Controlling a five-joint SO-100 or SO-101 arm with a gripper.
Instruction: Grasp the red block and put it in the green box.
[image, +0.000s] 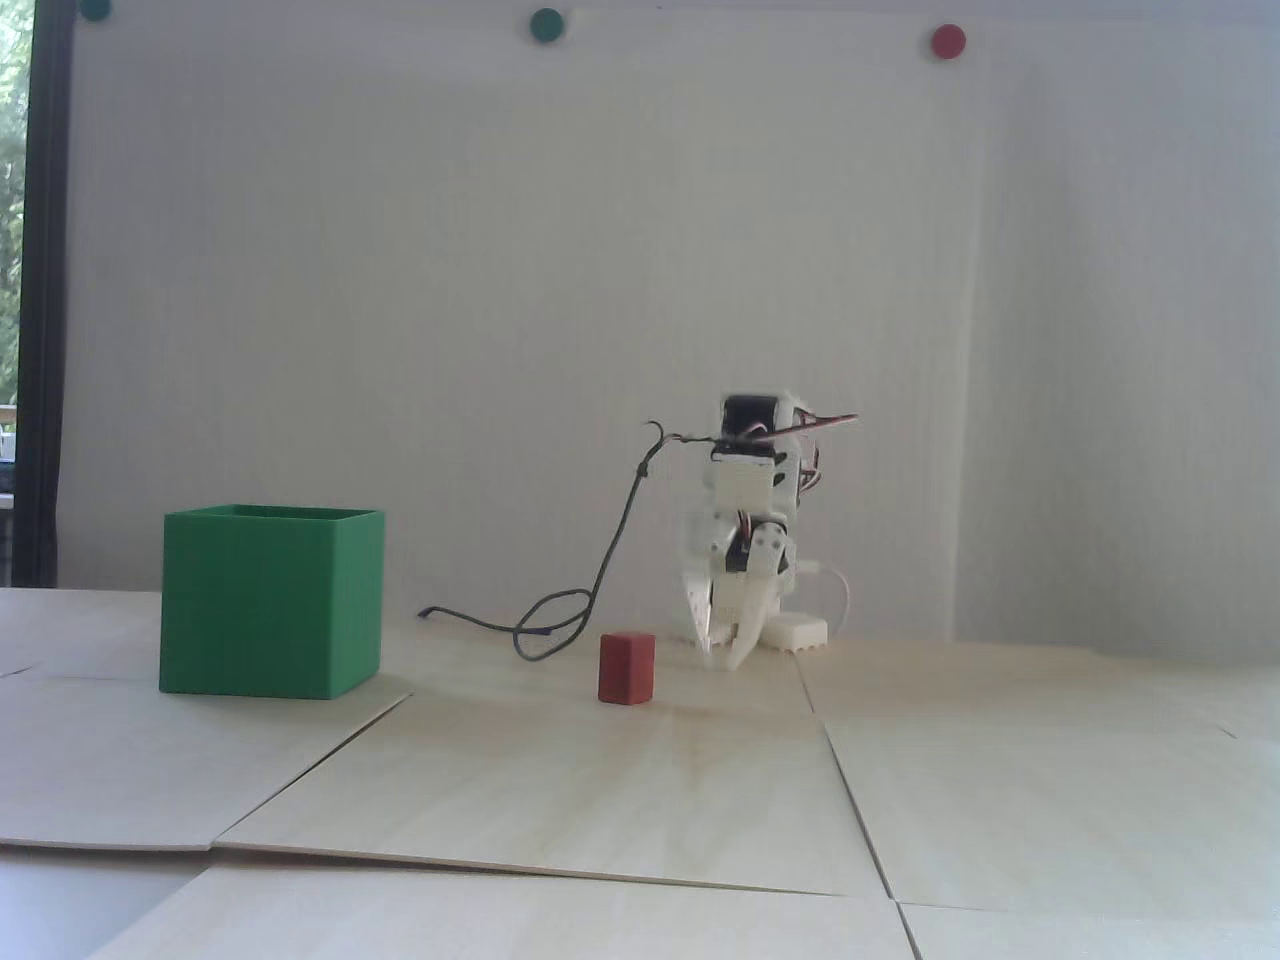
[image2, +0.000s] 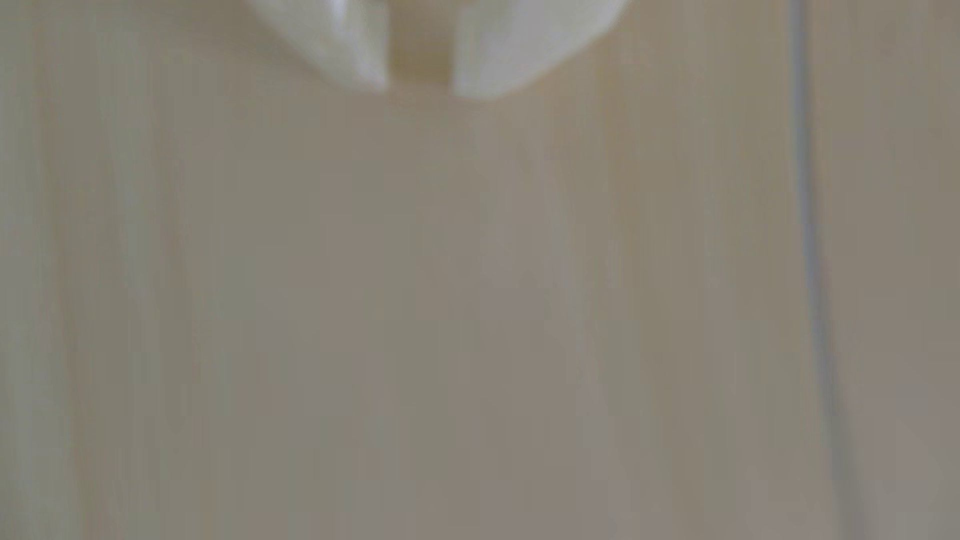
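Tool (image: 722, 650) slightly parted, empty, tips low over desk (image: 600, 780); one red block (image: 627, 668), one green box (image: 270, 600).

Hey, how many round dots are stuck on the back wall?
3: a green dot at top left, cut by the frame edge; a second green dot top centre; a red dot top right. Others may lie outside the frame.

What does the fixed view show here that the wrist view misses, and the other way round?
Only the fixed view shows the red block standing on the table, the green box further left, the arm's cable and the wall dots. Only the wrist view shows, blurred and close, a small gap between the fingertips with nothing in it. Both share the gripper, low over the table, holding nothing.
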